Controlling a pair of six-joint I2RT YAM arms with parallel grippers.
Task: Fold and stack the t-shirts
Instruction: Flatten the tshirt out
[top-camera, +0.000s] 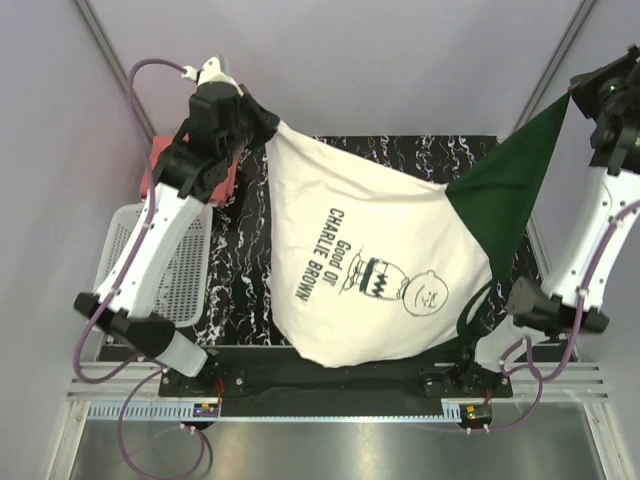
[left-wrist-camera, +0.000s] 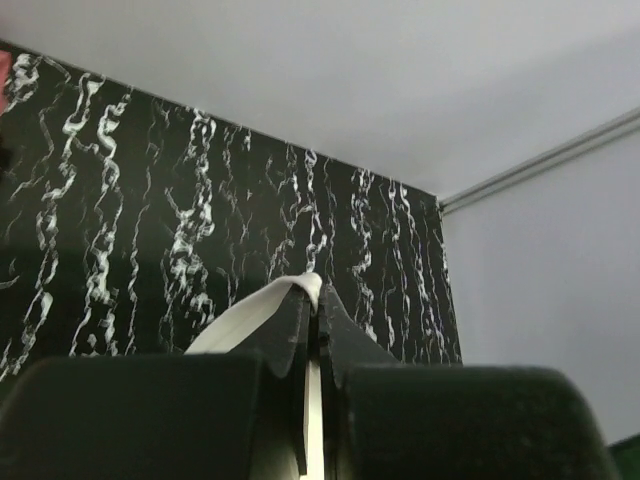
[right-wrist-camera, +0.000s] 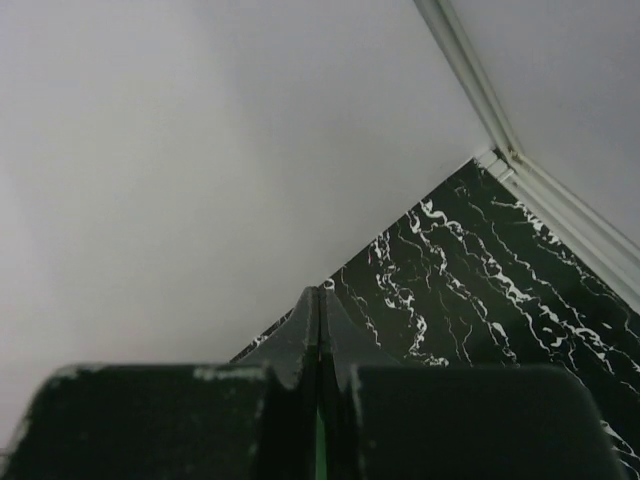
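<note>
Top external view: both arms held the cream shirt (top-camera: 370, 250) up, stretched between them above the black marbled counter (top-camera: 245, 285). Its print faced the camera and its lower hem hung near the arm bases. The left hand (top-camera: 262, 135) was pressed together on a cream corner at the far left. The left wrist view showed a white fold pinched between its fingers (left-wrist-camera: 285, 335). The right hand (top-camera: 580, 95), high at the far right, was pinching a dark green part pulled into a taut point.

This looked like the spreading step, before any fold. Next, I judged, both hands would need to lower together and lay the shirt flat.

The red shirt (top-camera: 158, 152) lay at the counter's far left corner, partly behind the left arm. A white basket (top-camera: 118, 225) sat beside it, and both were close to the landing area.
</note>
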